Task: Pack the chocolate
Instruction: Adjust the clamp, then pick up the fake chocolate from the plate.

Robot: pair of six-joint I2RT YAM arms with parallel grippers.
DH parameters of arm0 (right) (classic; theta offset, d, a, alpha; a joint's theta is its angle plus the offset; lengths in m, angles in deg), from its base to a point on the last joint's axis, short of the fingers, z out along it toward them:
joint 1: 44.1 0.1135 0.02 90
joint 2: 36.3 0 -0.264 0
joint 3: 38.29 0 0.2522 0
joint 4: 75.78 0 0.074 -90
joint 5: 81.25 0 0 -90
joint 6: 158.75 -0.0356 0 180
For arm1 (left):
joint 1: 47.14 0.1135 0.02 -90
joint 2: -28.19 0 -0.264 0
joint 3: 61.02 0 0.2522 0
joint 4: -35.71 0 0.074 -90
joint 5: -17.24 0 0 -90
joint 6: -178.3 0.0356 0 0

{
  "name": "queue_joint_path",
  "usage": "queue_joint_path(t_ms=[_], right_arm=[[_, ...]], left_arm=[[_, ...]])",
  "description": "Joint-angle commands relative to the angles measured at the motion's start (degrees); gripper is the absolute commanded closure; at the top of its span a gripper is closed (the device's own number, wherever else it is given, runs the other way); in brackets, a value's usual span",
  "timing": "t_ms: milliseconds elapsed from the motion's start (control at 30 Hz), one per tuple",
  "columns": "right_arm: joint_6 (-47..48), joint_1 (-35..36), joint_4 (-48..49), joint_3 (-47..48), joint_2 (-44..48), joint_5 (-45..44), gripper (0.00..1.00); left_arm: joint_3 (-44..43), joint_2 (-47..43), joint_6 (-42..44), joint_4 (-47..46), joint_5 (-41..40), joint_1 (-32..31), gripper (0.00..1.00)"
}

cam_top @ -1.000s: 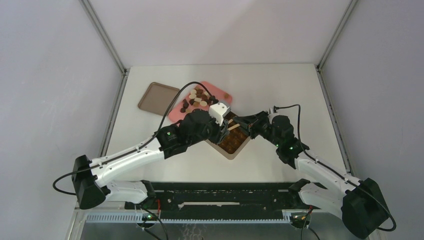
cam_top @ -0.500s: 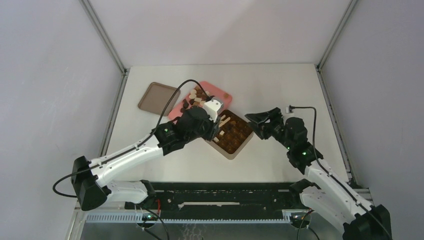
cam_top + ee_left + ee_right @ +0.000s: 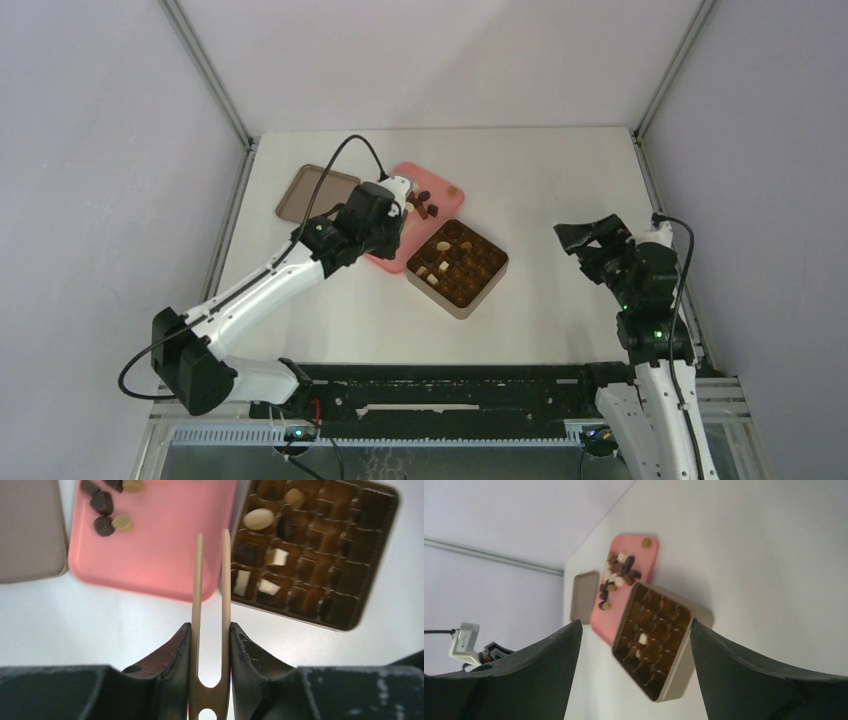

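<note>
Left gripper (image 3: 210, 626) clamps thin wooden tongs (image 3: 198, 580), tips over the pink rectangular tray's (image 3: 165, 555) edge beside the square tan tin (image 3: 327, 540); right gripper (image 3: 635, 625) gapes wide, well apart.

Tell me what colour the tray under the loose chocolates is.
Pink tray, clearest in the left wrist view.

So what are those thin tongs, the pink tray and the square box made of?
The tongs look like pale bare wood or bamboo: matte tan, thin prongs. The pink tray seems smooth plastic or silicone, faintly shiny. The square box looks like tan tin, possibly card; its dark gridded insert, glossy plastic.
</note>
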Motion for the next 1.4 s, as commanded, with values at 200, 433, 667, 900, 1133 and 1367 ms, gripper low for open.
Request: queue_joint_path(t_ms=[200, 433, 667, 900, 1133, 1367], right_arm=[[26.8, -5.8, -14.6, 10.0, 4.6, -14.5, 0.11], [34.8, -5.8, -17.8, 10.1, 8.6, -28.0, 0.06], [34.4, -5.6, -15.7, 4.7, 14.3, -31.2, 0.04], [34.6, -5.6, -15.2, 4.0, 16.4, -32.1, 0.03], [34.4, -5.6, -15.1, 3.8, 16.8, -31.7, 0.03], [34.5, -5.5, -15.2, 3.7, 16.9, -31.9, 0.03]], left_arm=[[-11.0, 11.5, -0.7, 11.6, 1.6, 12.0, 0.67], [-16.6, 21.3, -1.0, 16.3, 4.7, 16.6, 0.66], [-21.4, 27.2, -1.5, 18.1, 6.2, 18.4, 0.64], [-26.0, 32.5, -2.2, 19.0, 5.8, 19.6, 0.61], [-31.3, 37.4, -2.6, 20.8, 4.5, 20.6, 0.60], [-34.8, 41.5, -2.7, 22.0, 3.9, 21.6, 0.60]])
